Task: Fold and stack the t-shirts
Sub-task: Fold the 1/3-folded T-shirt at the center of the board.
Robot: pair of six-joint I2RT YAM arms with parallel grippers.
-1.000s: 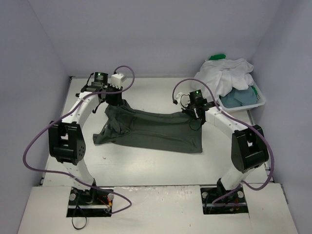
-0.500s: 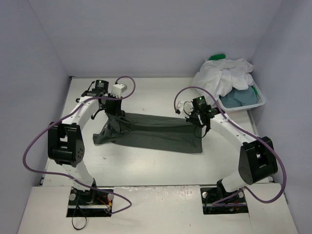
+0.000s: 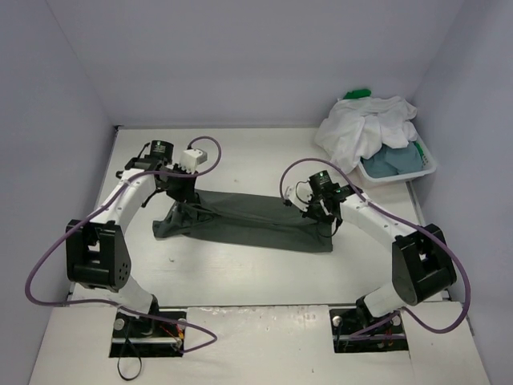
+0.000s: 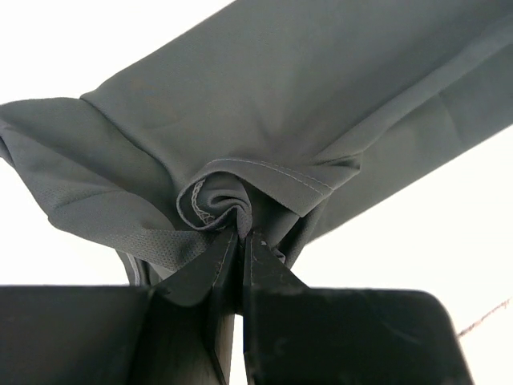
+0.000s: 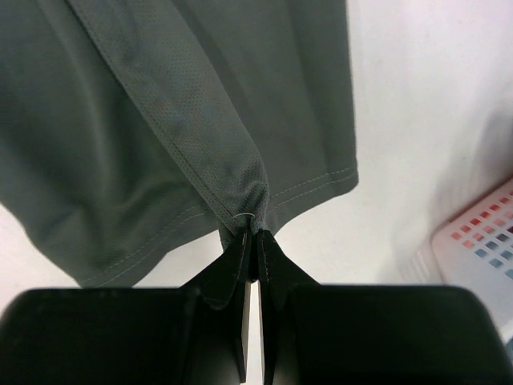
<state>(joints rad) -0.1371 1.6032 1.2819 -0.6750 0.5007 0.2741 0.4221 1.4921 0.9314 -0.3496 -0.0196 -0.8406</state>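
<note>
green t-shirt (image 3: 358, 94) — mostly hidden behind white t-shirt (image 3: 373, 120), blue-grey t-shirt (image 3: 393, 160) half-covered

The dark grey t-shirt (image 3: 248, 220) is matt, finely meshed cloth; the table (image 3: 240, 273) smooth.

Dark t-shirt (image 3: 248, 220) mid-table, basket (image 3: 405, 178) far right

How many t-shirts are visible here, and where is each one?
4. The dark grey shirt is stretched across the middle of the table. The white shirt, blue shirt and green shirt are heaped in the basket; others may be hidden beneath.
</note>
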